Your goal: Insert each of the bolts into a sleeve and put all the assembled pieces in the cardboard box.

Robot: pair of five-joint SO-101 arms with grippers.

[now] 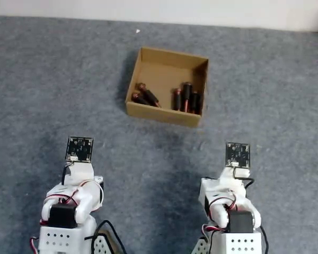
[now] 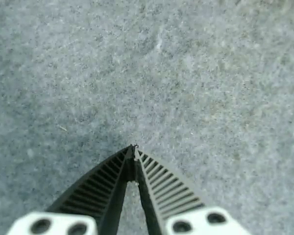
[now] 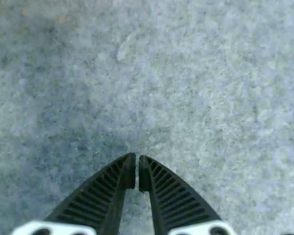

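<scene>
The cardboard box [image 1: 167, 115] stands at the middle back of the grey carpet. Several assembled pieces lie inside it: two bolts in dark sleeves [image 1: 144, 96] at its left, and more [image 1: 186, 98] at its right. My left gripper [image 2: 134, 149] is shut and empty, its black ribbed fingers [image 2: 108, 181] meeting at the tips above bare carpet. My right gripper [image 3: 137, 164] is shut too, with nothing between its fingers [image 3: 169, 196]. In the high view both arms sit folded near the front edge, the left arm [image 1: 77, 180] and the right arm [image 1: 230, 188], well in front of the box.
Grey carpet [image 1: 265, 95] covers the whole table around the box. A pale wall strip [image 1: 201, 10] runs along the back edge.
</scene>
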